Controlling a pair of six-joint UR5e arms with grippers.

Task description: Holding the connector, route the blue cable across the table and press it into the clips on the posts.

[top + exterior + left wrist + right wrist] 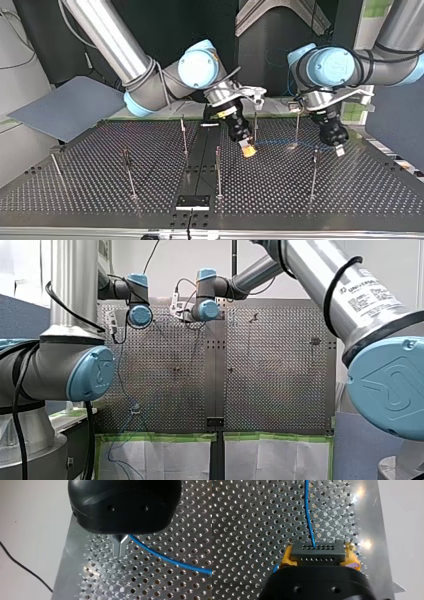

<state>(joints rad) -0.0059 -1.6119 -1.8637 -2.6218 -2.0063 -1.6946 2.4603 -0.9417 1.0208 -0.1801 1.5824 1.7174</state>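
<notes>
1. The perforated metal table [350,200] carries everything. In the top view both arms work over its far half, right of the middle.
2. My right arm [110,40] enters at the top view's left and my left arm [385,70] at its right. The front view shows mostly their shoulders and elbows, and little of the work.
3. Thin upright posts [218,172] stand scattered over the table. Only the top view shows their height, and their clips are too small to make out.
4. My right claw [318,558], with yellow pads, is clamped on the connector. My left claw [120,547] has its metal fingers drawn together low over the table. The cable emerges at their root, so I judge it pinched there, though the black body hides the contact.
5. The connector [317,550] is a small black block with rows of holes. It looks rigid and light, so it is the safe place to grip. Only the right wrist view shows it.
6. The blue cable [280,143] runs between the two claws just above the table, near the far posts. It looks thin, limp and light, likely to sag and slide through a loose grip. Guiding it close to each clip should work better than pulling from afar.
</notes>
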